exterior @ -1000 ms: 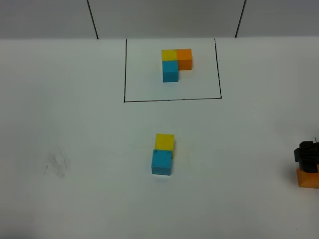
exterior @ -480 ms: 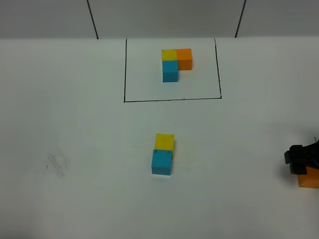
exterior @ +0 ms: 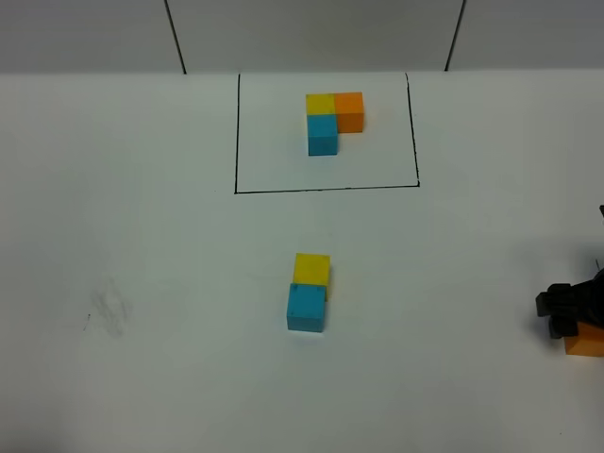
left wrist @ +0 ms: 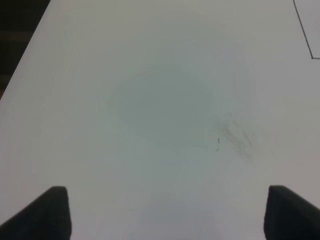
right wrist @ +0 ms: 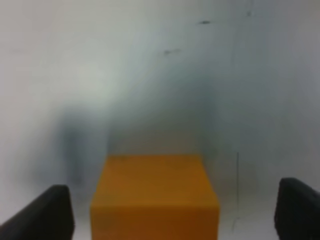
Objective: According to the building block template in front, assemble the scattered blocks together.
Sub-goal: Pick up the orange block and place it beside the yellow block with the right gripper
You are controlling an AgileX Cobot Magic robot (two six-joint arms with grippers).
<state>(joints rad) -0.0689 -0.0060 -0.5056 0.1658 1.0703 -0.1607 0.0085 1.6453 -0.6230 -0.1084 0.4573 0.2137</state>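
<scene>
The building block template (exterior: 332, 121) is a yellow, orange and blue L inside a thin black drawn rectangle (exterior: 326, 189) at the back. In the middle of the table the loose yellow cube (exterior: 311, 268) touches the sky-blue cube (exterior: 306, 309), blue nearer the front. The loose orange cube (exterior: 587, 342) lies at the far right edge, partly covered by my right gripper (exterior: 569, 316). In the right wrist view the orange cube (right wrist: 154, 195) sits between the spread fingers of the right gripper (right wrist: 172, 212), apart from both. My left gripper (left wrist: 167, 215) is open and empty over bare table; it is outside the high view.
A faint grey smudge (exterior: 109, 311) marks the white table at the left; it also shows in the left wrist view (left wrist: 240, 140). The table's dark left edge (left wrist: 22, 55) is near the left arm. A grey wall with two black lines stands behind the table.
My right gripper has moved toward the front and slightly left, down over the orange cube, which now shows less. The other cubes have not moved.
</scene>
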